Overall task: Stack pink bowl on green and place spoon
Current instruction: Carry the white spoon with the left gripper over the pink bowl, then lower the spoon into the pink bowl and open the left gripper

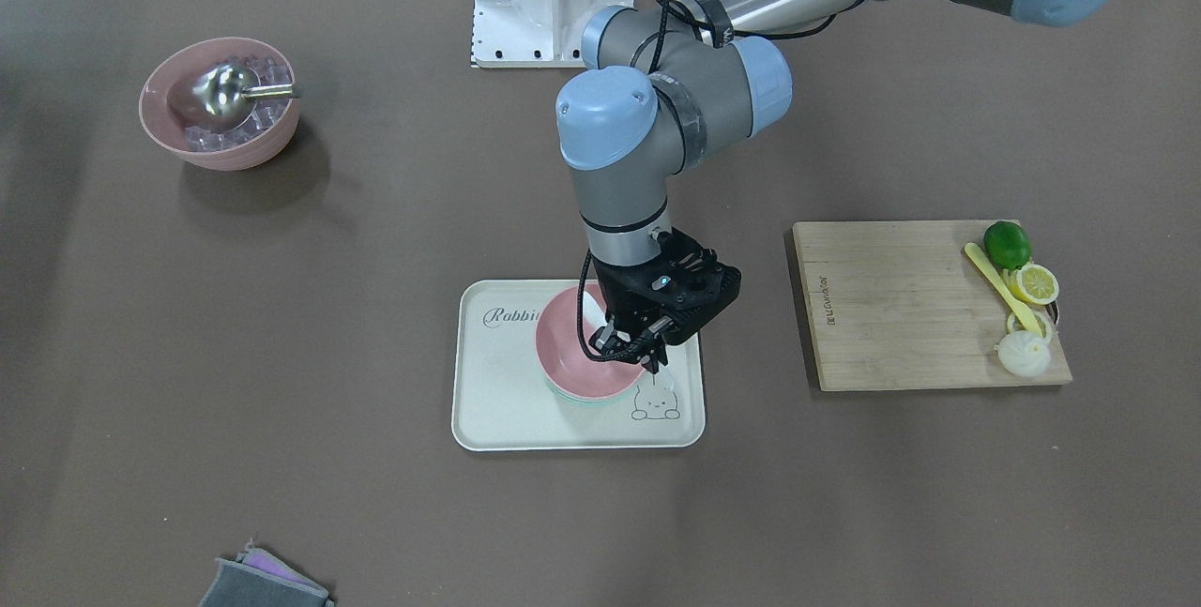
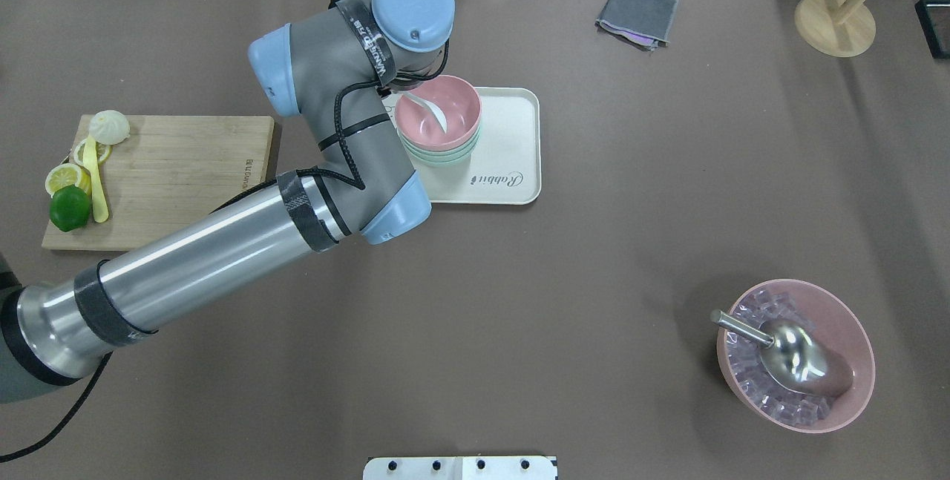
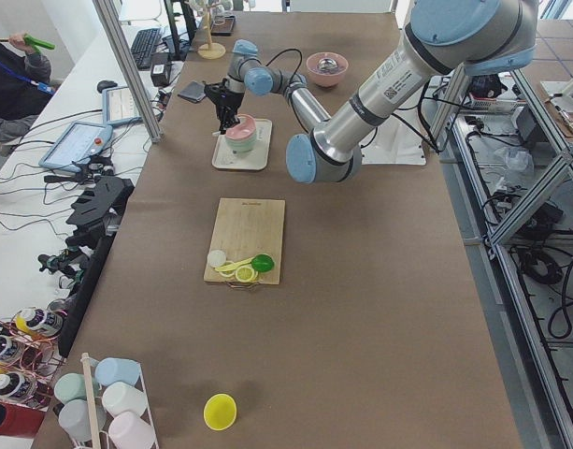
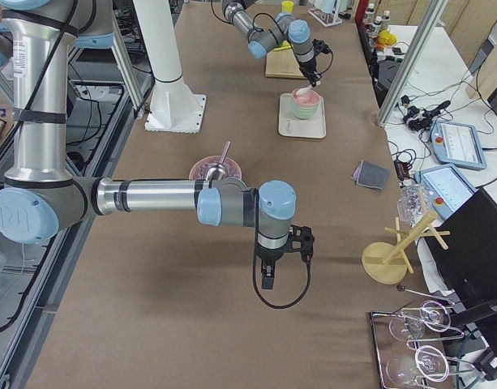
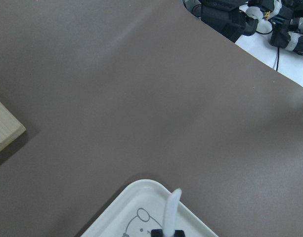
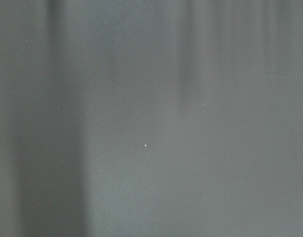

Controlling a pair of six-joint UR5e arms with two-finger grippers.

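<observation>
- Gripping the white spoon (image 2: 433, 113) by its handle, the left gripper (image 1: 630, 346) hangs over the pink bowl (image 2: 456, 105), the scoop inside it.
- That bowl sits nested on the green bowl (image 2: 445, 159) (its rim and side show), on the tray (image 2: 512, 139).
- Well apart, the right gripper (image 4: 267, 279): empty, cannot tell if open or closed.

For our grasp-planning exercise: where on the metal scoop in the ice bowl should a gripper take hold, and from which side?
Take the metal scoop by its handle, from above on the side facing the tray: it juts clear over the ice bowl's rim, while the rounded head lies bedded in ice cubes.
</observation>
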